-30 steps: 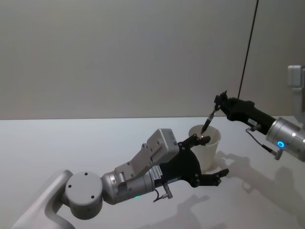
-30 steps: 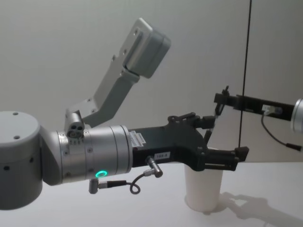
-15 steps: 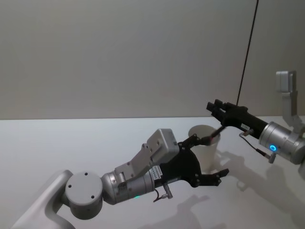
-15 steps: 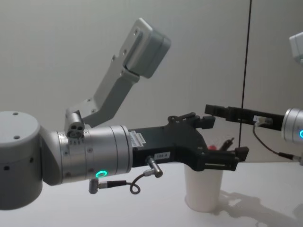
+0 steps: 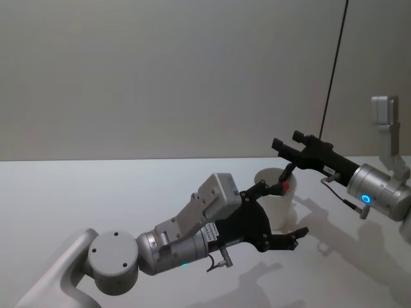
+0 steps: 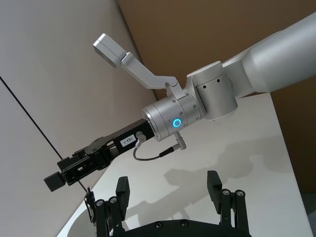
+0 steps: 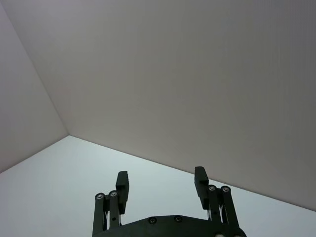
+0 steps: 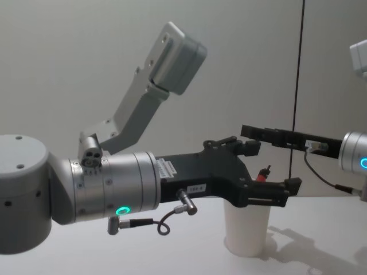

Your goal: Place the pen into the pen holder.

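The pen holder is a white paper cup [image 5: 281, 206] standing on the table, also seen in the chest view [image 8: 248, 230]. The dark pen [image 5: 286, 178] leans inside it, its red-banded top end [image 8: 262, 174] sticking out above the rim. My right gripper [image 5: 286, 140] hovers open just above the cup, with nothing between its fingers [image 7: 161, 182]. My left gripper [image 5: 280, 210] is open, both fingers on the near side of the cup [image 8: 274, 166]. I cannot tell whether they touch it. The left wrist view shows the right gripper [image 6: 64, 170] beyond the left gripper [image 6: 168, 187].
The white table [image 5: 96, 192] runs back to a plain grey wall. A thin black cable [image 5: 334, 64] hangs down the wall behind the right arm. My left forearm [image 8: 114, 189] fills the near left of the chest view.
One second ago the right gripper held the pen slanted, its lower end at the cup's mouth. It has let go; the pen now leans in the cup, and the gripper has drawn left, open. The left arm stayed still.
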